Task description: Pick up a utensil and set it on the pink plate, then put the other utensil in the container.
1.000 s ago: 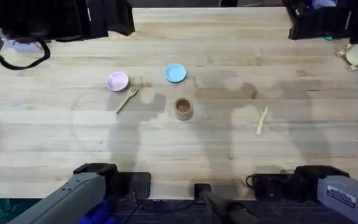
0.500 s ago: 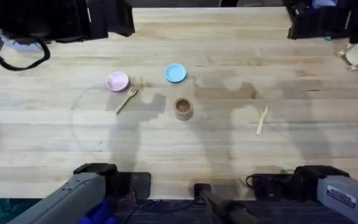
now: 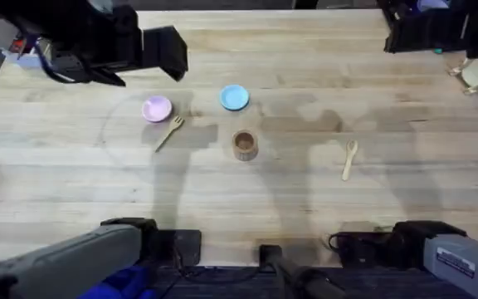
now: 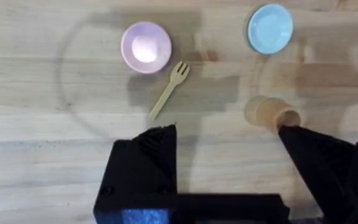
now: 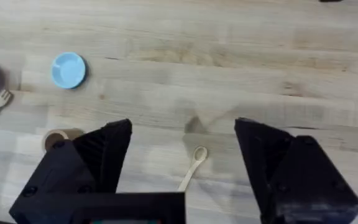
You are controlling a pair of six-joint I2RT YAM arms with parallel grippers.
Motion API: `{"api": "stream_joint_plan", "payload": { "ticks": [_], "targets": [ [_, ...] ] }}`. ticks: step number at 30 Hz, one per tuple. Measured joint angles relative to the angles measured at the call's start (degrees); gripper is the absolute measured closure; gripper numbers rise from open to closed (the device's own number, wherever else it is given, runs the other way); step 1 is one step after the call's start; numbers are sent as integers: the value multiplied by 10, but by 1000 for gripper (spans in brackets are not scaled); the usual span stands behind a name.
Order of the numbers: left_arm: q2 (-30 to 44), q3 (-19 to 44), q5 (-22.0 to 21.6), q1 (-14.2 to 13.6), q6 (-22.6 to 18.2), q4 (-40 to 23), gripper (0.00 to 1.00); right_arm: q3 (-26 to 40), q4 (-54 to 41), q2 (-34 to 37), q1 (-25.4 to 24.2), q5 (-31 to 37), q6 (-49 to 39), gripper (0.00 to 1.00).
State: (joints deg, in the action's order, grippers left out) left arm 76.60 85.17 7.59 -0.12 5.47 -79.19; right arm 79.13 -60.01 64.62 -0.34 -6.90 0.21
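Fork (image 3: 169, 132) first: from overhead the little wooden thing lies flat on the pale plank table (image 3: 305, 191), tines just beside the pink plate (image 3: 157, 109), with the wooden cup (image 3: 245, 144) to its right and the spoon (image 3: 349, 159) well apart on the right side. Through the left wrist camera, the left gripper (image 4: 225, 134) hangs above the fork (image 4: 168, 94), black fingers spread wide; I'd say come down square across the thin, flat handle and pinch mid-length, since a shallow-rimmed dish (image 4: 145, 47) wants a gentle, level set-down. Over on the right wrist camera, the right gripper (image 5: 182, 134) is parted too, straddling the round-bowled spoon (image 5: 192, 167); the squat cup (image 5: 56, 139) sits away to its left.
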Motion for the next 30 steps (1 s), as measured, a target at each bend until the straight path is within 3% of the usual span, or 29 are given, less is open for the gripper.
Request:
{"api": "stream_joint_plan", "payload": {
  "ticks": [11, 20, 30],
  "targets": [
    [35, -16, -7, 0, -9, -3, 8, 0, 0, 0, 0, 0, -2, 5],
    [36, -155, -27, 0, -13, 63, 8, 0, 0, 0, 0, 0, -2, 5],
    [36, -287, -35, 0, -27, 214, 8, 0, 0, 0, 0, 0, -2, 5]
  ]
}}
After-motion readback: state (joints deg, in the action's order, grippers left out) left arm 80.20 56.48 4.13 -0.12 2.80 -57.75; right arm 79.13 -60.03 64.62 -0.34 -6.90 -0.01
